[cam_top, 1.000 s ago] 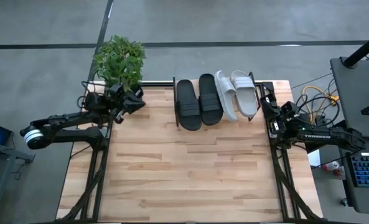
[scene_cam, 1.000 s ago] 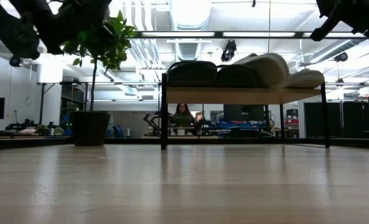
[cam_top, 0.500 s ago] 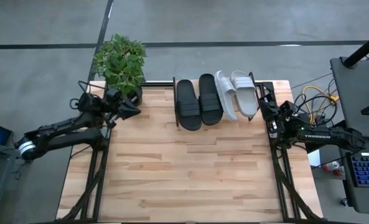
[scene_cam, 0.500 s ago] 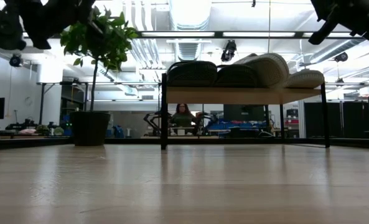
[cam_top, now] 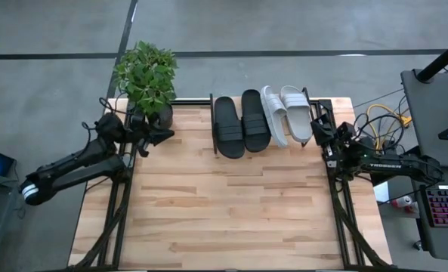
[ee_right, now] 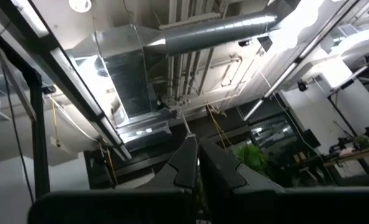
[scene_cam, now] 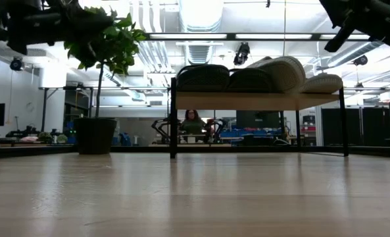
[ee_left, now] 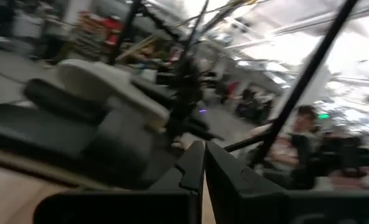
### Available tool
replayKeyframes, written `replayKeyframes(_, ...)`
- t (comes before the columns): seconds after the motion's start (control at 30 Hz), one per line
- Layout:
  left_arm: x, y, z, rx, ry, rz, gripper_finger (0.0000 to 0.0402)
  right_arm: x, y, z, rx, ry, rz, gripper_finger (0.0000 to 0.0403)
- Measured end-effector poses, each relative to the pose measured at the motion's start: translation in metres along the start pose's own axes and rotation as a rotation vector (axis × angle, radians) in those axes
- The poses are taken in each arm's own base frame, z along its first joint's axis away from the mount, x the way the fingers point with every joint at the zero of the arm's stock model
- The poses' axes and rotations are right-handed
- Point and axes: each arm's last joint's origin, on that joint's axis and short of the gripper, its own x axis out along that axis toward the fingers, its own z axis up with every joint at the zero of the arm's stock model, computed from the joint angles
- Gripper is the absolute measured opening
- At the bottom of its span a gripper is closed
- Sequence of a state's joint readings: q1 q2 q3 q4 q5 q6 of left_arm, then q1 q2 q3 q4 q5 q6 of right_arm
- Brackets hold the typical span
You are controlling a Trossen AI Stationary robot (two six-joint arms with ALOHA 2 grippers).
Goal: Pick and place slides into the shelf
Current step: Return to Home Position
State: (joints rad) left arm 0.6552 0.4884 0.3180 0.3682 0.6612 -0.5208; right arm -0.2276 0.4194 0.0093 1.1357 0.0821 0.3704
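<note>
Slides (cam_top: 263, 117): 4 total, 2 black on left, 2 pale grey-white on right, all lying side by side on top of shelf (cam_top: 213, 127). Shelf: 1, at far edge of bench (cam_top: 231, 211), near middle. Low view: 4 soles in a row on plank, white pair stacked a bit higher at right. Plant (cam_top: 146, 74): 1, potted, far-left corner of bench, just left of shelf. Person: 1, seated in room beyond, seen under shelf in low view.

Left tool (cam_top: 165, 134): fingers pressed together, holding nothing, above left bench edge near plant pot. Right tool (cam_top: 319, 125): also pinched closed, empty, at right bench edge just beside white slides.

Vs 1 s ago: left arm pulled back, swung lower-left, tool now pointing right. Right arm shifted only slightly. Slides, shelf, plant unmoved.
</note>
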Motion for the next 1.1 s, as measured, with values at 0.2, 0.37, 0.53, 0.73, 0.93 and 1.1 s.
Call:
replayKeyframes(0.2, -0.006, 0.000, -0.003, 0.122, -0.036, 0.198, 0.0000, 0.000, -0.004, -0.008, 0.006, 0.072, -0.055, 0.0008)
replayKeyframes(0.37, -0.008, 0.005, -0.013, 0.177, 0.039, 0.326, 0.0000, -0.001, -0.005, -0.010, -0.009, 0.096, -0.063, 0.0008)
replayKeyframes(0.53, -0.003, 0.007, -0.026, 0.185, 0.069, 0.309, 0.0000, -0.001, -0.005, -0.012, -0.024, 0.122, -0.063, 0.0008)
replayKeyframes(0.73, 0.002, 0.001, -0.050, 0.162, 0.070, 0.296, 0.0000, -0.001, -0.005, -0.013, -0.023, 0.132, -0.047, 0.0008)
replayKeyframes(0.93, 0.006, -0.009, -0.057, 0.194, 0.065, 0.270, 0.0000, -0.001, -0.004, -0.013, -0.016, 0.147, -0.022, 0.0008)
replayKeyframes(1.1, 0.005, -0.009, -0.066, 0.211, 0.095, 0.277, 0.0000, -0.001, -0.005, -0.016, -0.022, 0.182, -0.020, 0.0008)
